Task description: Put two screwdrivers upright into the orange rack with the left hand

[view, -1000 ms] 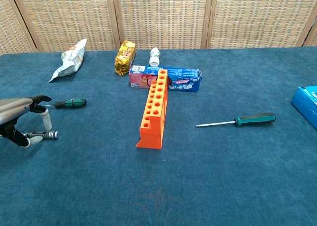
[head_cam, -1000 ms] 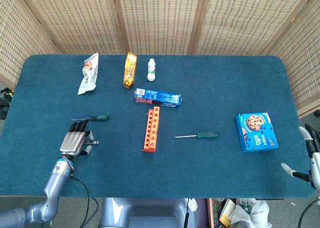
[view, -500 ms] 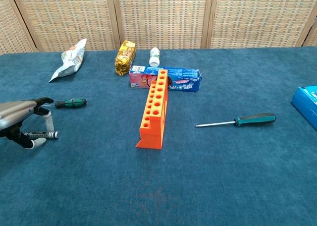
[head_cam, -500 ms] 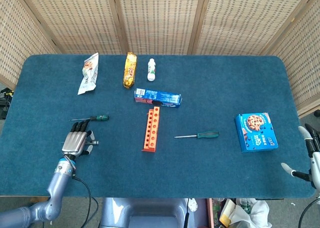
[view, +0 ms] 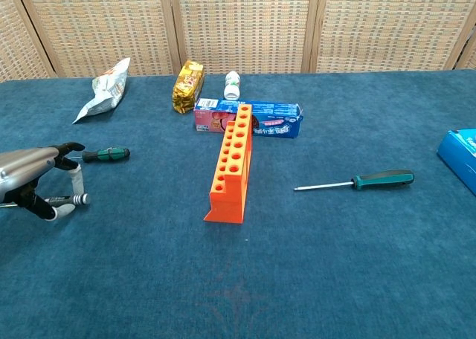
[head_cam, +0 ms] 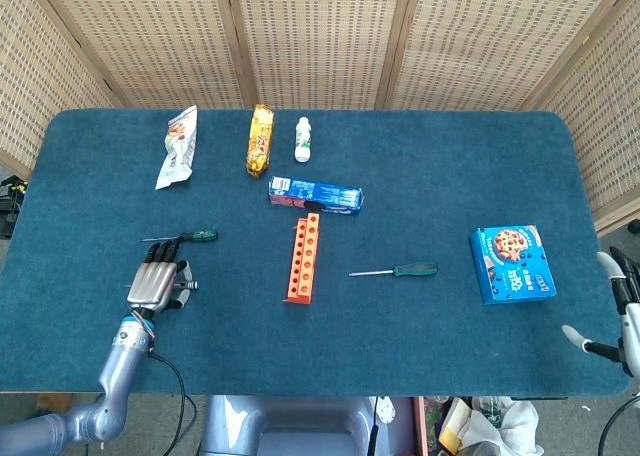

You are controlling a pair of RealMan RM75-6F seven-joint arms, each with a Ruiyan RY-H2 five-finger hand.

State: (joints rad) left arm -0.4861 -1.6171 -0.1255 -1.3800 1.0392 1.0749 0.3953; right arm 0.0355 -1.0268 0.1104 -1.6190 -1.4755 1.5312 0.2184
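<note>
The orange rack (head_cam: 303, 259) (view: 232, 163) stands mid-table with its holes empty. My left hand (head_cam: 153, 284) (view: 30, 177) is at the table's left front, arched over a black-handled screwdriver (view: 65, 200) that lies on the cloth. Its thumb and a finger pinch the handle from both sides. A green-and-black screwdriver (head_cam: 196, 236) (view: 104, 155) lies just beyond the hand. A teal-handled screwdriver (head_cam: 396, 271) (view: 364, 181) lies to the right of the rack. My right hand (head_cam: 618, 316) hangs off the table's right front corner with its fingers apart, holding nothing.
A blue biscuit box (view: 249, 120) lies right behind the rack. Further back are a yellow snack bag (head_cam: 260, 139), a white bottle (head_cam: 302, 138) and a white snack bag (head_cam: 177, 146). A blue cookie box (head_cam: 512, 264) sits at the right.
My left hand's thumb and finger have drawn in onto the black screwdriver's handle, which has shifted slightly. The right hand has not moved.
</note>
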